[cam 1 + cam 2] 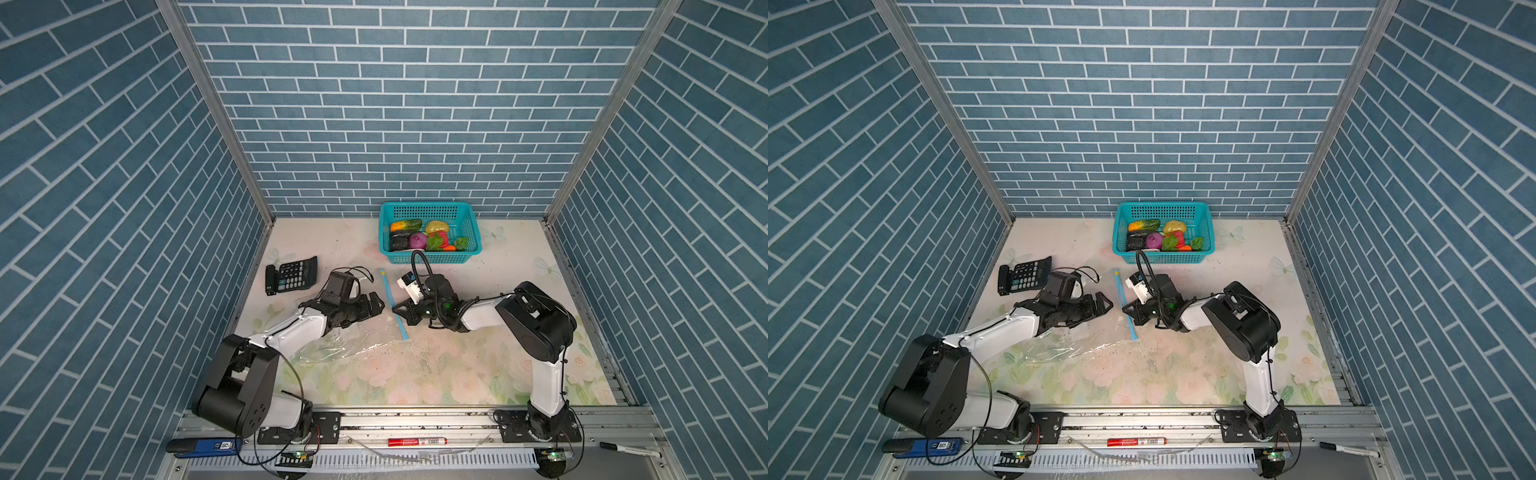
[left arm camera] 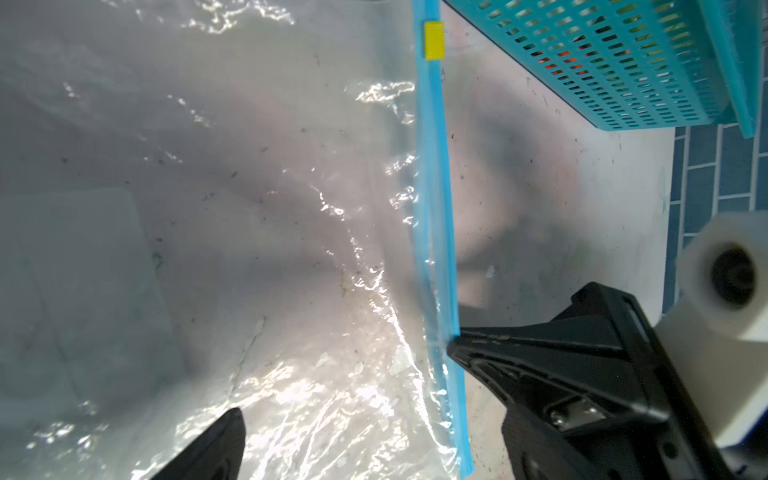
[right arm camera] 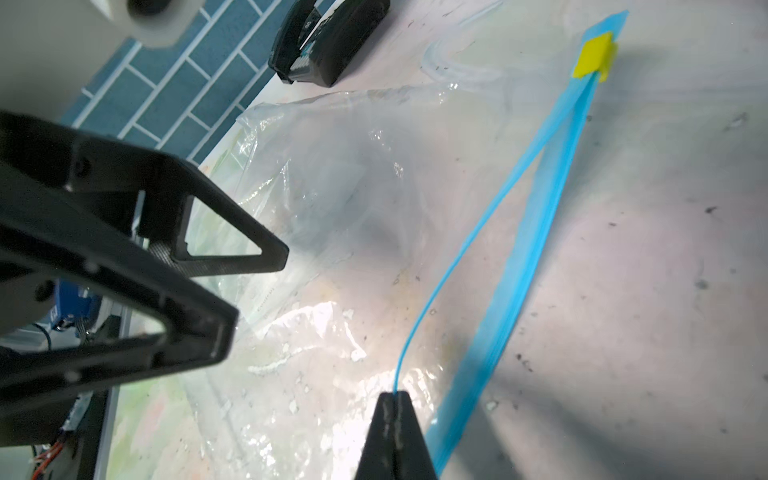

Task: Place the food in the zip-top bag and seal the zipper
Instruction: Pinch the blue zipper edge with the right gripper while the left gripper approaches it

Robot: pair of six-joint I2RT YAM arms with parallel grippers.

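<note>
In both top views the food (image 1: 424, 237) lay in the teal basket (image 1: 428, 204) beyond the flat zip-top bag (image 1: 365, 330); the left wrist view showed the left gripper (image 2: 372, 415) spread over it; the right wrist view showed the right gripper (image 3: 392, 401) pinching the zipper (image 3: 436, 282) by its raised lip.

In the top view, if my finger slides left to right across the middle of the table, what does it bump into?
calculator → left gripper, open → right gripper, shut on the blue zipper. The teal basket farther back overlaps them, so I left it out.
</note>
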